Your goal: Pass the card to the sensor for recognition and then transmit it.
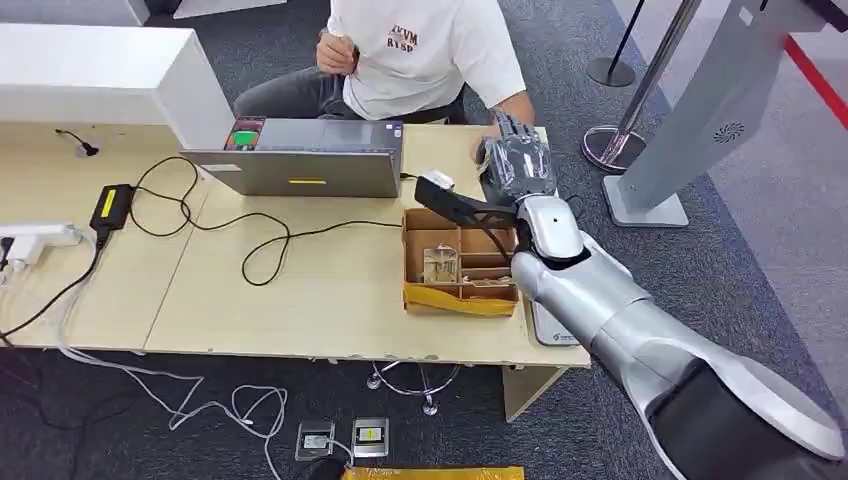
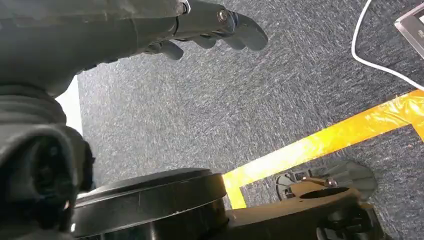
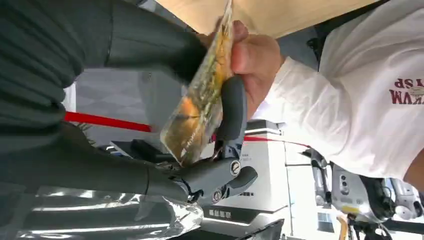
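My right hand [image 1: 517, 165] reaches over the table's far right corner toward a seated person [image 1: 425, 45]. In the right wrist view that hand [image 3: 190, 175] pinches a yellow-brown patterned card [image 3: 200, 100] between thumb and fingers [image 3: 232, 110]. The person's hand [image 3: 252, 60] grips the card's far end at the same time. The black camera [image 1: 445, 197] on my right wrist's bracket is over the cardboard box [image 1: 460, 270], just left of my wrist. My left hand [image 2: 210, 27] hangs over grey carpet with loosely spread fingers and holds nothing.
A laptop [image 1: 310, 160] sits at the back of the wooden table [image 1: 300, 300], with black cables, a power brick [image 1: 112, 205] and a white power strip [image 1: 35, 240] to the left. A grey kiosk [image 1: 700, 110] and a stanchion [image 1: 610, 70] stand right of the table.
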Controlling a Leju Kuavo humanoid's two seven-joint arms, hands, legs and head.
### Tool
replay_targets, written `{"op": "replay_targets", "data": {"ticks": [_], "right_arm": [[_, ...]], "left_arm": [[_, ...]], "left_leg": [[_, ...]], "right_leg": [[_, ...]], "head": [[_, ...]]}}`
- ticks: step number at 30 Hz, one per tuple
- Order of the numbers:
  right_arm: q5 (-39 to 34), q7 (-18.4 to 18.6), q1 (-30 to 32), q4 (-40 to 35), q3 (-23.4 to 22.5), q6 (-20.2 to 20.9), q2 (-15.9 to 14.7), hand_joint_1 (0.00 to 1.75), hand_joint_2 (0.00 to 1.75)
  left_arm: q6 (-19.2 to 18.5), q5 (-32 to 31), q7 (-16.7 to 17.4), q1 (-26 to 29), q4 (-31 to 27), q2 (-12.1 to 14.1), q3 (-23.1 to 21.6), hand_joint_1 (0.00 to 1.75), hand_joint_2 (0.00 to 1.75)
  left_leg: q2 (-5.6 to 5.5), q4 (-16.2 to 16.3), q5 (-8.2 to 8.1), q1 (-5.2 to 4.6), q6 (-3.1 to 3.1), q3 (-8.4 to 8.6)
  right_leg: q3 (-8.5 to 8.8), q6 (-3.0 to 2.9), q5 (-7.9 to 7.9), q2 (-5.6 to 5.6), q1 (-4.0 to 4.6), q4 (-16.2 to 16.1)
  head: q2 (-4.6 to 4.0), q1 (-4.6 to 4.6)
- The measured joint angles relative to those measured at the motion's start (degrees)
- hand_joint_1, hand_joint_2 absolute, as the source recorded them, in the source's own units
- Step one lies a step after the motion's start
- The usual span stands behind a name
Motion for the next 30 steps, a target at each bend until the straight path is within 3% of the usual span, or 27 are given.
{"op": "replay_targets", "data": {"ticks": [4, 8, 13, 14, 17, 18, 23, 26, 30], "right_arm": [[-0.61, -0.37, 0.03, 0.44, -0.02, -1.72, -0.09, 0.00, 1.75], [-3.39, -3.04, 0.18, 0.46, -0.72, -5.01, -0.20, 0.00, 1.75], [-4.06, -3.67, 0.25, 0.46, -1.24, -5.54, -0.39, 0.00, 1.75], [-4.70, -4.19, 0.35, 0.37, -1.48, -6.07, -0.44, 0.00, 0.00], [-7.85, -6.76, 1.09, -1.18, -2.93, -8.85, -0.66, 0.00, 0.00], [-8.90, -7.24, 1.39, -2.21, -3.48, -9.47, -0.81, 0.00, 1.75], [-15.92, -8.35, 6.25, -13.19, -6.28, -9.57, -3.85, 0.00, 1.75], [-19.98, -9.16, 11.56, -23.48, -7.65, -4.99, -6.46, 0.00, 1.75], [-18.40, -8.09, 16.42, -34.04, -8.15, -0.07, -10.30, 0.00, 1.75]], "left_arm": [[-0.02, -0.13, 0.20, 0.00, 0.00, -0.02, 0.00, 0.00, 0.00], [0.13, -0.17, 0.20, 0.02, 0.00, -0.02, 0.00, 0.00, 0.00], [0.18, -0.18, 0.20, 0.01, 0.02, -0.02, 0.00, 0.00, 0.00], [0.22, -0.15, 0.20, 0.01, 0.02, -0.02, 0.00, 0.00, 0.00], [0.50, 0.02, 0.20, 0.04, 0.02, 0.00, 0.00, 0.00, 0.00], [0.55, 0.13, 0.20, 0.05, 0.02, 0.00, 0.00, 0.00, 0.00], [1.05, 1.12, -0.48, 0.58, 0.04, 0.09, 0.09, 0.00, 0.00], [1.01, 1.36, -0.61, 0.88, 0.04, 0.26, 0.15, 0.00, 0.00], [1.07, 1.62, -0.61, 1.16, 0.07, 0.50, 0.20, 0.00, 0.00]], "left_leg": [[0.01, 0.00, 0.00, 0.00, 0.00, 0.01], [0.01, 0.00, 0.00, 0.00, 0.00, 0.01], [0.01, 0.00, 0.00, 0.00, 0.00, 0.01], [0.01, 0.00, 0.00, 0.00, 0.00, 0.01], [0.03, 0.00, 0.00, 0.00, 0.00, 0.01], [0.04, 0.00, 0.00, 0.00, 0.00, 0.02], [0.03, 0.00, 0.00, 0.00, 0.00, 0.05], [0.05, 0.00, -0.01, 0.00, 0.00, 0.03], [0.05, 0.00, -0.02, 0.00, 0.00, 0.00]], "right_leg": [[0.00, 0.00, 0.01, 0.02, 0.00, 0.00], [0.00, 0.00, 0.01, 0.02, 0.00, 0.00], [0.00, 0.00, 0.00, 0.03, 0.00, 0.00], [0.00, 0.00, 0.00, 0.03, 0.00, 0.00], [0.00, 0.00, 0.00, 0.04, 0.00, 0.00], [0.00, 0.00, 0.00, 0.06, 0.00, 0.00], [0.01, 0.00, 0.00, 0.04, 0.00, -0.01], [-0.03, 0.00, 0.00, 0.06, 0.00, -0.02], [-0.03, -0.01, -0.01, 0.05, 0.00, -0.03]], "head": [[0.00, 0.00], [0.00, 0.00], [0.00, -0.02], [0.00, 0.00], [0.00, -0.02], [0.00, 0.00], [0.00, 0.00], [0.00, -0.04], [0.02, -0.04]]}}
